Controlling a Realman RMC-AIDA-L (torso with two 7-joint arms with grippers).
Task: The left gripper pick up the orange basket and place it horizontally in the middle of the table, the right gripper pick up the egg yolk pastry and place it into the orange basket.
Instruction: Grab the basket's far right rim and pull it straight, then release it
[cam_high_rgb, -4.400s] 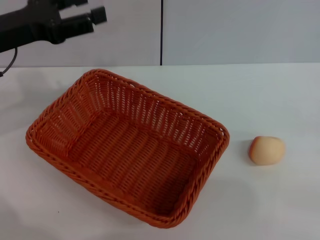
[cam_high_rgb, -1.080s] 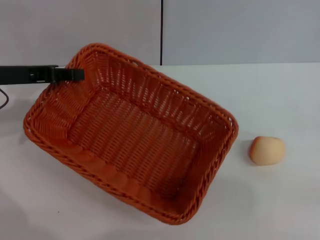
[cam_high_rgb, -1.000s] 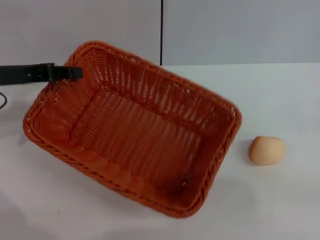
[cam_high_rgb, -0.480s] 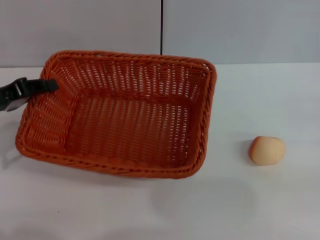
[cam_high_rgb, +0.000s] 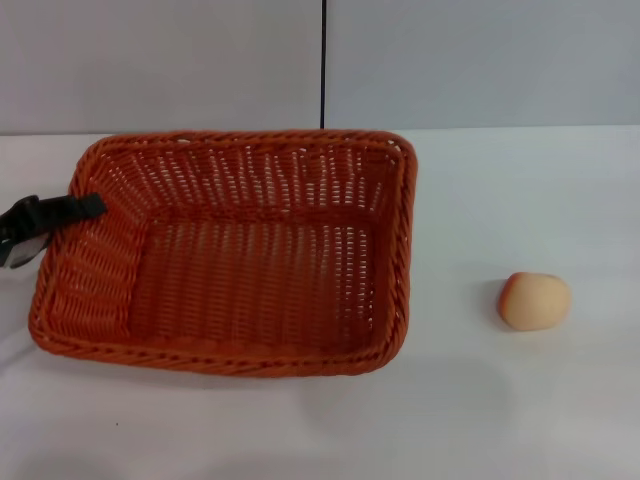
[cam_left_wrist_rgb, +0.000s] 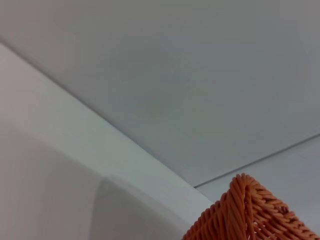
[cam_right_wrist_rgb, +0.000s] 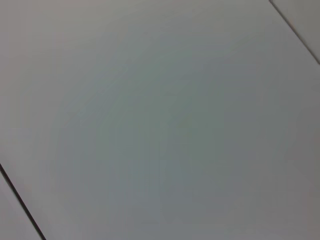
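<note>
Orange basket: rectangular, woven wicker-style strands, braided rim, sloping openwork sides with slits showing the white beneath, tighter weave on the flat bottom. It is held tilted, its far side still raised off the bench, long sides running parallel to the bench's far edge, occupying the left and centre of the visible surface. Bench surface is plain white, smooth and matte. Left wrist view catches one rim corner of the basket, thick twisted strands, against the pale bench and wall.

Left claw: slim black fingers reaching in from the bench's left edge, clamped on the basket's left short rim near its far corner; one finger tip lies over the inner side of the rim.

Egg yolk pastry: small rounded ball, smooth skin, pale yellow-peach with an orange-pink blush. Lies on the bare bench toward its right side, well apart from the basket's right rim.

Right claw: not seen in any view; right wrist view gives only a plain grey surface with thin dark seams.

Change: about a second back the basket lay skewed, one corner pointing toward the near edge, far-left corner raised by the claw. Half a second back it was nearly squared but tilted up. It has since come lower and straightened, but is not yet down flat. The pastry has not moved.
</note>
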